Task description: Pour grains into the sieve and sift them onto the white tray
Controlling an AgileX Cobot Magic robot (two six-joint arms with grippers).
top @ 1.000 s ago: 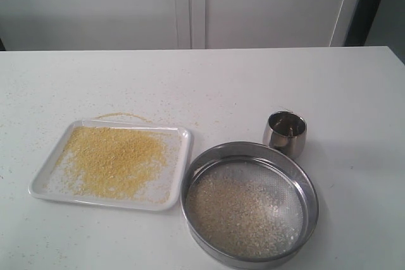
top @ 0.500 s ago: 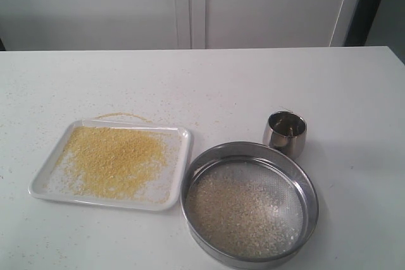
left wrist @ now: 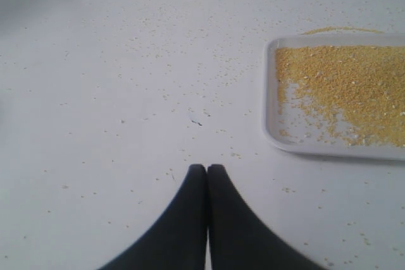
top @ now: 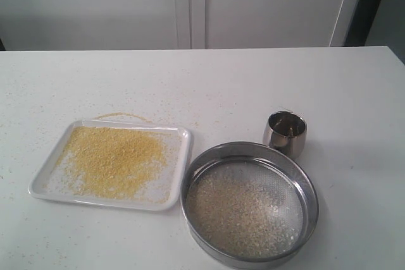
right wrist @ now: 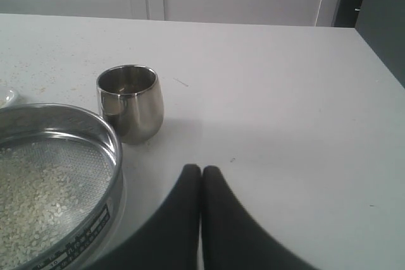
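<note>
Broadly, the white table (top: pixel 253 80) carries everything. The sieve (top: pixel 308 197) sits on it near the front, just beside the white tray (top: pixel 180 156) and not over it, with a small steel cup (top: pixel 286 134) close behind. The sieve looks rigid and fairly light, its smooth steel wall probably slippery, so a pinch over the rim, kept level, seems the safest hold. The left gripper (left wrist: pixel 206 169) and right gripper (right wrist: pixel 201 169) hang over bare table, fingers pressed together, holding nothing. Of the grains (top: pixel 114 159), the fine golden ones cover the tray and the coarser pale ones lie on the mesh; both would scatter easily.
</note>
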